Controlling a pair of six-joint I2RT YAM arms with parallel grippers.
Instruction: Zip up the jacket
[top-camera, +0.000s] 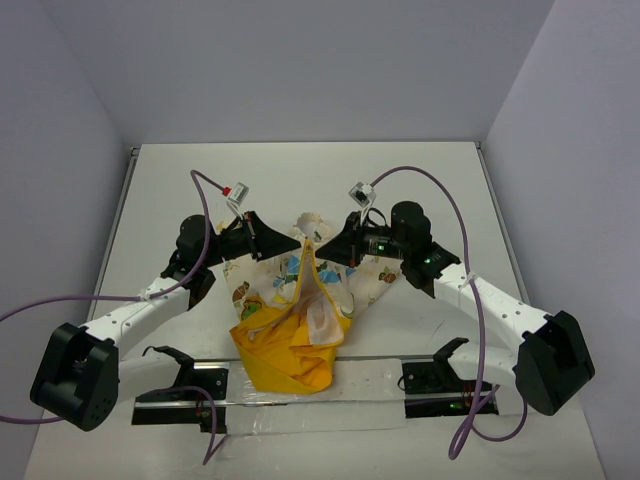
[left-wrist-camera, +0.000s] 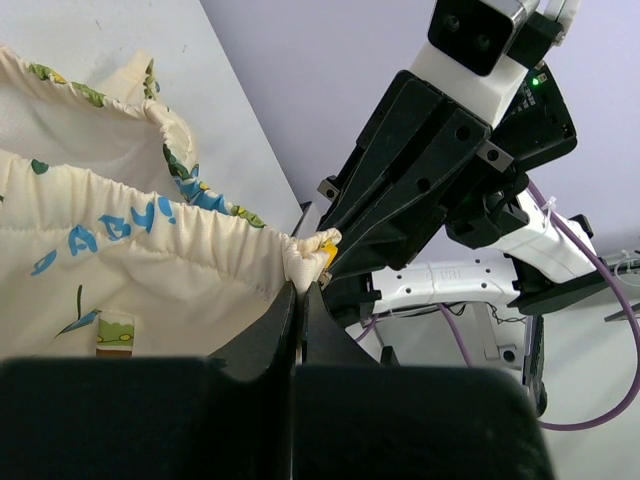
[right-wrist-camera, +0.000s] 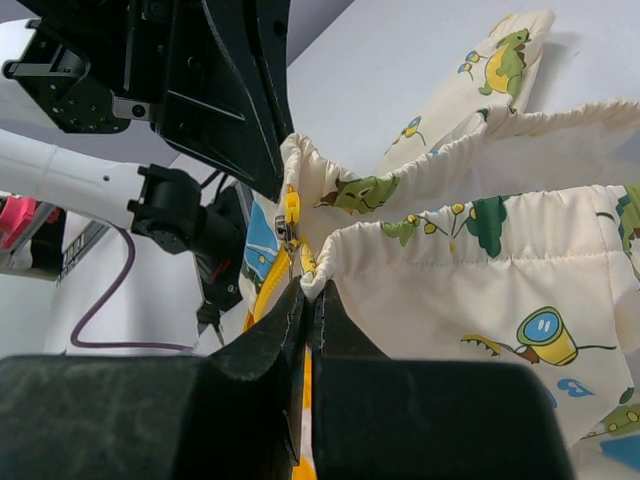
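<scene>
Table: a white table (top-camera: 160, 200) between pale walls, with both arm bases at its near edge.
Jacket: the jacket (top-camera: 275, 290) lies in the middle of the table, between the two arms. Its yellow hood (top-camera: 285, 360) points to the near edge and its gathered hem to the far side. The cream printed front panels lie apart lower down, showing yellow lining and a white patch, and come together at the hem.
Left arm: the left arm (top-camera: 130, 315) runs from its base at the near left, forward and inward, elbow raised, with the wrist turned toward the centre.
Right arm: the right arm (top-camera: 500, 305) mirrors it from the near right, reaching in toward the same spot.
Left hand: the left hand (left-wrist-camera: 300, 292) has its fingers pressed together on the corner of one hem edge, tip to tip with the other hand.
Right hand: the right hand (right-wrist-camera: 308, 293) has its fingers clamped together on the facing hem corner, just beside the left fingertips.
Cables: a purple cable (top-camera: 450, 215) loops over each arm.
Zip: the yellow zip (right-wrist-camera: 291, 212) shows in the narrow gap between the two pinched corners. Whether its ends are engaged cannot be told.
</scene>
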